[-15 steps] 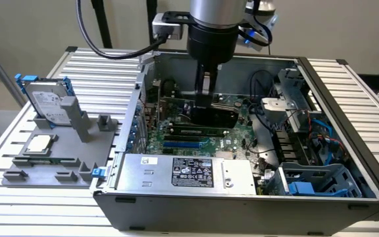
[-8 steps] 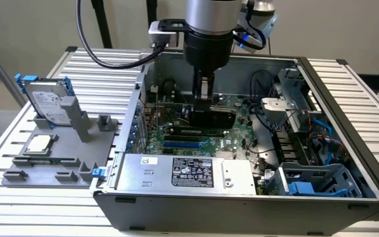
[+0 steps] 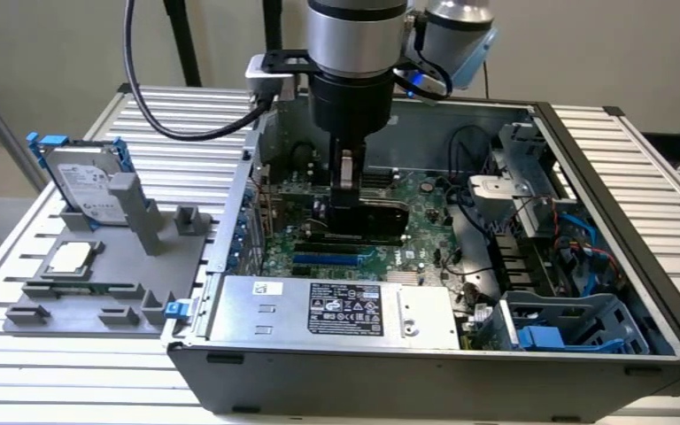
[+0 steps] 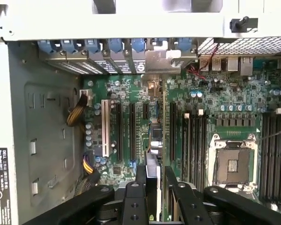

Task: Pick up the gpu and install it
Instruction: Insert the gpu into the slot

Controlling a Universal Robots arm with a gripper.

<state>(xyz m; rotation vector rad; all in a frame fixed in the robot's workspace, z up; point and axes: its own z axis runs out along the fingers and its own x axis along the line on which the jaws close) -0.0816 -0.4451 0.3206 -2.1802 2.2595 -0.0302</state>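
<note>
Gripper (image 3: 346,212) reaches down into the open computer case (image 3: 435,390), hanging from the arm above. It is closed on the gpu (image 3: 378,221). In the wrist view the two black fingers (image 4: 140,185) pinch the card's upper edge from both faces, gripper (image 4: 154,176) centred over it. The gpu (image 4: 153,164) stands on edge, upright, over the green motherboard (image 4: 126,86). It lies among the long expansion slots, with the white slot (image 4: 104,126) on one side and the empty CPU socket (image 4: 232,161) on the other. Its silver end bracket (image 4: 154,61) sits at the case's rear wall, in line with the row of blue slot latches (image 4: 114,45). Cannot tell whether the card's lower edge is fully seated in a slot. In the exterior view the card shows as a dark slab low over the motherboard (image 3: 417,190), near the middle of the case. The power supply (image 3: 334,305), with its white label, lies along the case's near side. A blue drive cage (image 3: 576,323) is at the near corner on the exterior view's right. Outside the case, on the exterior view's left, a grey fixture tray (image 3: 181,266) rests on the slatted table (image 3: 68,372). The tray holds a hard drive (image 3: 86,186) in a blue frame propped at its far end, and a processor chip (image 3: 71,258) nearer. Both are well apart from the gripper.
</note>
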